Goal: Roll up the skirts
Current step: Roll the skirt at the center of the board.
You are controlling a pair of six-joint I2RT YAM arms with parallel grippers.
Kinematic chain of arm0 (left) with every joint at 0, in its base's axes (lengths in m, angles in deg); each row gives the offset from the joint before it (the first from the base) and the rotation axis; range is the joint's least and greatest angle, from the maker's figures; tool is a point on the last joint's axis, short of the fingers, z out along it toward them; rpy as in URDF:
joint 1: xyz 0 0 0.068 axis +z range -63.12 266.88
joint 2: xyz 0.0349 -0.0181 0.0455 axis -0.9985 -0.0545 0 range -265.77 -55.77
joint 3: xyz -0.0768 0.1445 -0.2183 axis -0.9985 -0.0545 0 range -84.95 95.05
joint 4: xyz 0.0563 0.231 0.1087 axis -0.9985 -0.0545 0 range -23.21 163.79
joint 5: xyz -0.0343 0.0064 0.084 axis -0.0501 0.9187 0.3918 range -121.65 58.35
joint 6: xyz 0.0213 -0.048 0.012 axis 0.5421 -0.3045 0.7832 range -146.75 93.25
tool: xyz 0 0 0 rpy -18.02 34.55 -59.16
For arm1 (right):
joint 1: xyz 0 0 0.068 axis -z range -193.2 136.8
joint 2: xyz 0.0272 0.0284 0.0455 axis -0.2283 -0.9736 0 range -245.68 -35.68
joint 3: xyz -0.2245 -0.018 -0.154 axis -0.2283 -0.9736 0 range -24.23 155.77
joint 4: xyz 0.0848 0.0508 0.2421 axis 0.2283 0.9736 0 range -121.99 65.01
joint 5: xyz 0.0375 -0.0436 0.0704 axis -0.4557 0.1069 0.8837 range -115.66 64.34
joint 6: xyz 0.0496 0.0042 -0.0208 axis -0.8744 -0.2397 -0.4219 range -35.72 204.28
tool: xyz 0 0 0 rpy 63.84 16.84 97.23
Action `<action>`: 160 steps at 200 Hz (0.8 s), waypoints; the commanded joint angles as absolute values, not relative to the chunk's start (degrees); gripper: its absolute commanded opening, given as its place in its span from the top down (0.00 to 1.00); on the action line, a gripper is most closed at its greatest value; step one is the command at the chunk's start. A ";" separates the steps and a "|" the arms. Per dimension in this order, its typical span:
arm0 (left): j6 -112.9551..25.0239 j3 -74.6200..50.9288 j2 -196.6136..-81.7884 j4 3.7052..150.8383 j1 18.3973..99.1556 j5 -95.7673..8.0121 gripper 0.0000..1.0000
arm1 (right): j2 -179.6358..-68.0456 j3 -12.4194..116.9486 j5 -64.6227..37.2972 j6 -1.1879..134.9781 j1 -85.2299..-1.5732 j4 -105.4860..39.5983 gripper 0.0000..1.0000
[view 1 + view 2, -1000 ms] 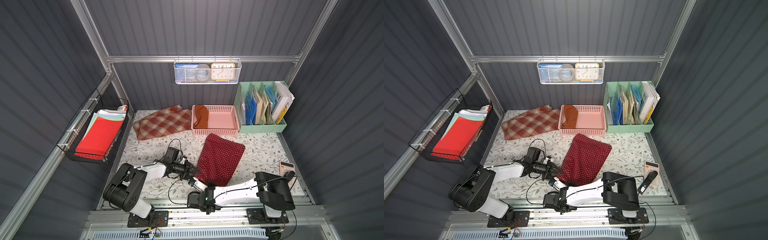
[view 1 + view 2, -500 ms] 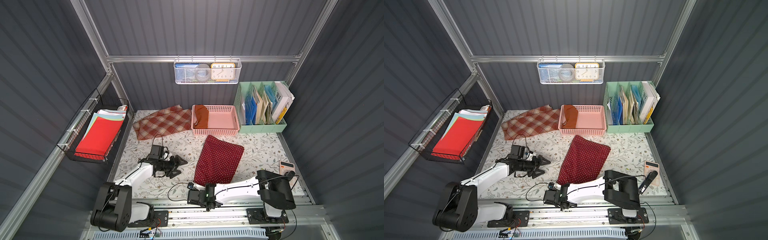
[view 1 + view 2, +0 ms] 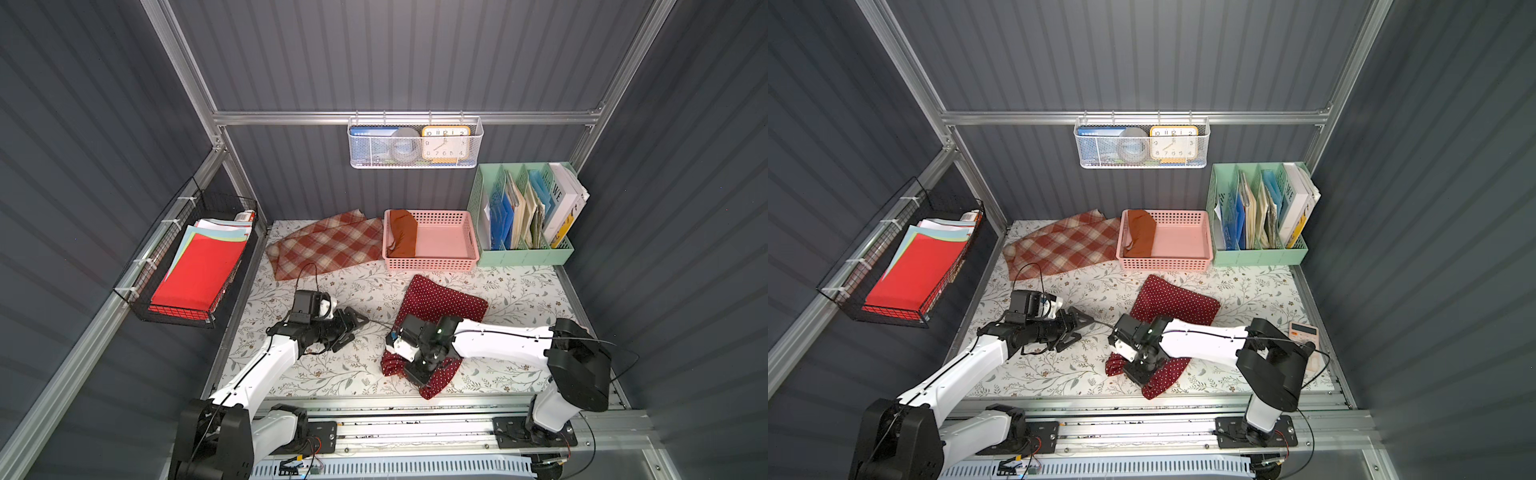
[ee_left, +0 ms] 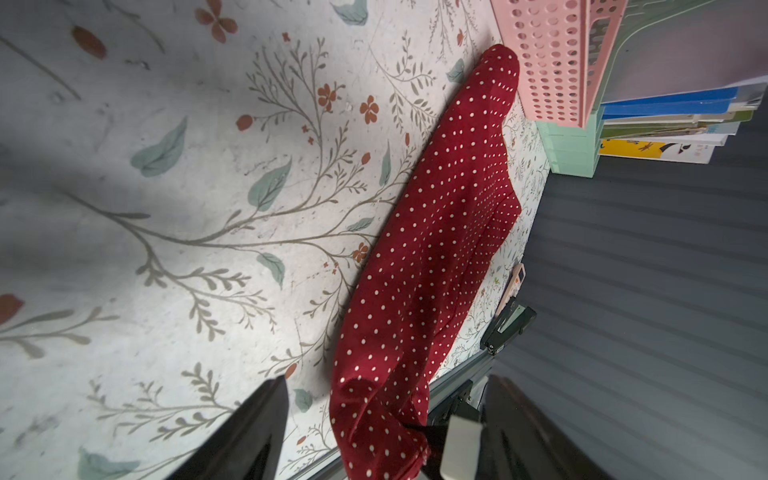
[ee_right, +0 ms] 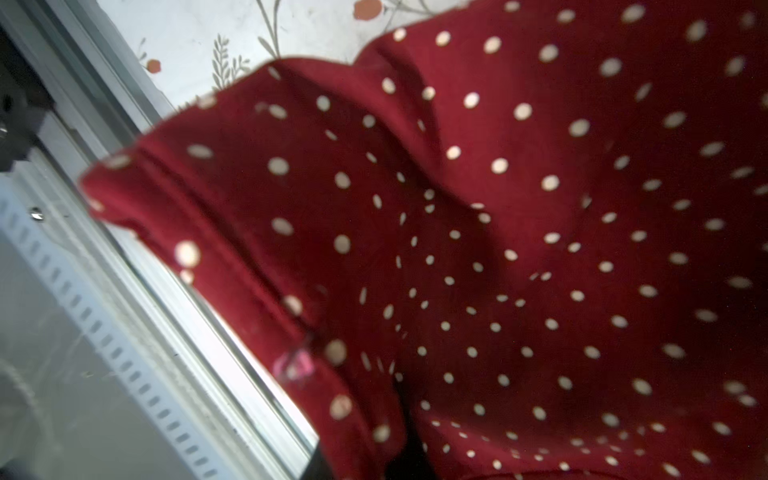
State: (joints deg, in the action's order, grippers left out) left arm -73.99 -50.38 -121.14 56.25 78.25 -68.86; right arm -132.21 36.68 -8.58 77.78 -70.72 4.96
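The dark red polka-dot skirt (image 3: 444, 299) (image 3: 1175, 301) lies on the floral table, its near end bunched at the front edge. My right gripper (image 3: 419, 372) (image 3: 1140, 372) is shut on that near end; in the right wrist view the cloth (image 5: 498, 208) fills the frame and hides most of the jaws (image 5: 407, 461). My left gripper (image 3: 355, 330) (image 3: 1079, 330) (image 4: 386, 382) stands open and empty, to the left of the skirt (image 4: 436, 249). The plaid skirt (image 3: 328, 247) lies flat at the back left. The rust-orange skirt (image 3: 403, 239) sits in the pink basket (image 3: 453, 262).
A green file organiser (image 3: 523, 253) stands at the back right. A calculator (image 3: 1304, 332) lies by the right edge. A black wire basket of red paper (image 3: 195, 266) hangs on the left wall, a white mesh basket with a clock (image 3: 411, 143) on the back wall.
My left gripper let go of the skirt's near corner, opened and drew back to the left. My right gripper turned at the skirt's near end, bunching it.
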 commanded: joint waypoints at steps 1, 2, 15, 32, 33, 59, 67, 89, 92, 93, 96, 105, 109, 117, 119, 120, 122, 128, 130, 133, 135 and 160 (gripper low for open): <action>-72.45 -52.13 -120.22 57.90 78.44 -70.19 0.23 | -133.31 38.25 3.40 78.27 -67.24 6.31 1.00; -72.40 -52.19 -120.21 57.98 78.48 -70.26 0.23 | -133.32 38.26 3.41 78.29 -67.16 6.28 1.00; -71.89 -52.45 -120.45 58.47 78.44 -71.27 0.24 | -132.96 38.59 3.11 78.39 -65.92 6.08 1.00; -70.82 -52.52 -121.04 58.58 78.43 -72.48 0.24 | -133.11 39.42 1.82 79.29 -64.44 6.47 1.00; -70.80 -52.47 -121.05 58.58 78.44 -72.54 0.24 | -133.17 39.50 1.62 79.28 -64.35 6.49 1.00; -70.37 -53.00 -120.84 59.57 78.45 -73.91 0.25 | -135.74 41.71 -1.34 81.01 -62.96 8.32 0.96; -70.19 -53.24 -120.66 60.01 78.44 -74.46 0.25 | -136.56 42.40 -2.31 81.60 -62.78 8.92 0.92; -69.95 -53.74 -120.03 60.68 78.44 -75.69 0.25 | -137.96 43.14 -4.74 82.77 -62.38 9.29 0.84; -69.91 -53.88 -120.04 60.77 78.44 -75.81 0.25 | -138.24 43.21 -5.43 82.73 -62.34 9.37 0.83; -69.90 -53.86 -119.99 60.78 78.44 -75.88 0.25 | -138.33 43.20 -5.66 82.71 -62.33 9.43 0.83; -69.85 -53.91 -120.00 60.78 78.44 -75.92 0.25 | -138.58 43.26 -6.22 82.68 -62.26 9.52 0.83; -69.75 -54.05 -119.72 60.83 78.43 -76.28 0.25 | -139.36 43.78 -7.05 83.11 -62.14 10.61 0.82; -69.83 -54.10 -119.63 61.07 78.44 -76.53 0.25 | -139.54 43.76 -7.55 83.16 -62.15 10.71 0.80; -70.00 -54.34 -119.39 61.84 78.42 -76.82 0.25 | -139.66 43.45 -9.04 83.02 -62.01 10.49 0.77; -70.06 -54.40 -119.29 61.95 78.37 -76.89 0.25 | -139.70 43.36 -9.18 83.06 -61.99 10.47 0.77; -70.07 -54.43 -119.30 61.98 78.36 -76.90 0.26 | -139.72 43.27 -9.20 83.10 -61.94 10.51 0.77; -70.12 -54.45 -119.18 62.07 78.35 -76.98 0.25 | -139.67 43.21 -9.22 83.19 -61.86 10.47 0.76; -70.12 -54.58 -118.99 62.22 78.30 -77.09 0.25 | -139.52 42.66 -10.01 83.04 -61.60 10.16 0.73; -70.09 -54.57 -118.97 62.22 78.34 -77.09 0.25 | -139.36 42.44 -10.32 82.87 -61.51 9.94 0.72; -69.97 -54.69 -118.87 62.33 78.27 -77.16 0.26 | -139.19 42.10 -10.74 82.72 -61.32 9.67 0.70; -69.87 -54.71 -118.76 62.36 78.26 -77.17 0.26 | -139.10 41.95 -10.86 82.62 -61.18 9.51 0.68; -69.27 -55.09 -118.08 61.89 76.96 -76.88 0.26 | -137.49 39.96 -13.02 82.11 -59.98 8.00 0.57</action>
